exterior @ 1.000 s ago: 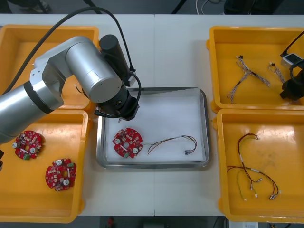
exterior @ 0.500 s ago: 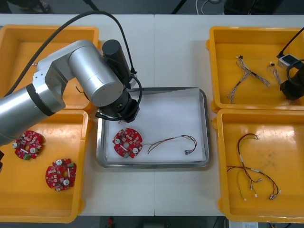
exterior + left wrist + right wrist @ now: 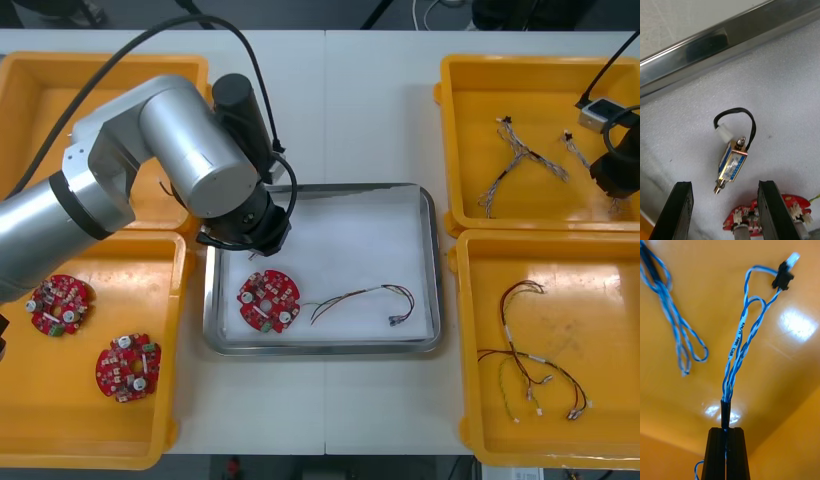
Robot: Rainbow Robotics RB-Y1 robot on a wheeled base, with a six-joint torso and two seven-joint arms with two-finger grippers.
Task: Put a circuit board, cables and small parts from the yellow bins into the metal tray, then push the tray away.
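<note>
My left gripper hangs over the left part of the metal tray, its fingers open. Between and just beyond the fingertips a small metal part with a black wire loop lies on the tray's white inside, touching neither finger. A round red circuit board and a thin cable lie nearer in the tray. My right gripper is in the far right yellow bin, shut on a twisted blue and white cable that runs out past its tips.
More blue and white cables lie in the far right bin. The near right bin holds red, yellow and black cables. Two circuit boards lie in the near left bin.
My right gripper has closed on the cable and shifted a little toward the bin's far side. The left gripper has opened over the tray, with the arm barely moving.
</note>
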